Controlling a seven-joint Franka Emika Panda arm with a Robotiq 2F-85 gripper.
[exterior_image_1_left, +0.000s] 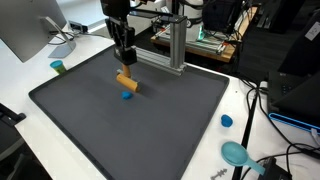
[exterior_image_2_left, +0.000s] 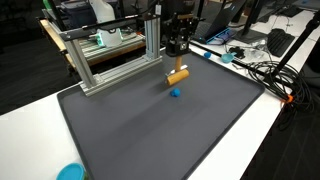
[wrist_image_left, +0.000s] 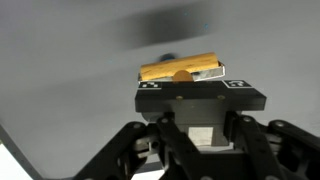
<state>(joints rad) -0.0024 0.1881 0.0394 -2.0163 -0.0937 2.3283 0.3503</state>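
A wooden roller is held by its handle in the claw (exterior_image_1_left: 125, 72), which is clamped on it from above. In the wrist view the roller (wrist_image_left: 180, 70) is seen lying slightly tilted just beyond the claw's tips (wrist_image_left: 190, 88), with only its handle held between them. In both exterior views the roller (exterior_image_2_left: 177, 75) appears to be raised clear of the dark mat (exterior_image_1_left: 150, 130), though the gap under it cannot be judged exactly. As far as can be seen, the pick-up is done: the roller is gripped and carried, and it is not yet set down anywhere. A small blue piece (exterior_image_1_left: 127, 96) is seen on the mat just beside the spot beneath the roller, apart from it and untouched; it (exterior_image_2_left: 175, 93) is partly hidden behind the roller in the wrist view. Behind the claw (exterior_image_2_left: 177, 64) an aluminium frame (exterior_image_2_left: 110, 55) is stood at the far edge of the mat (exterior_image_2_left: 160, 130). Further out, on the white tabletop (exterior_image_2_left: 285, 115), a blue cap (exterior_image_1_left: 227, 121) and a teal scoop (exterior_image_1_left: 235, 153) are seen near one corner, well apart from the roller, and a small teal cup (exterior_image_1_left: 58, 67) is placed near a monitor (exterior_image_1_left: 25, 30).
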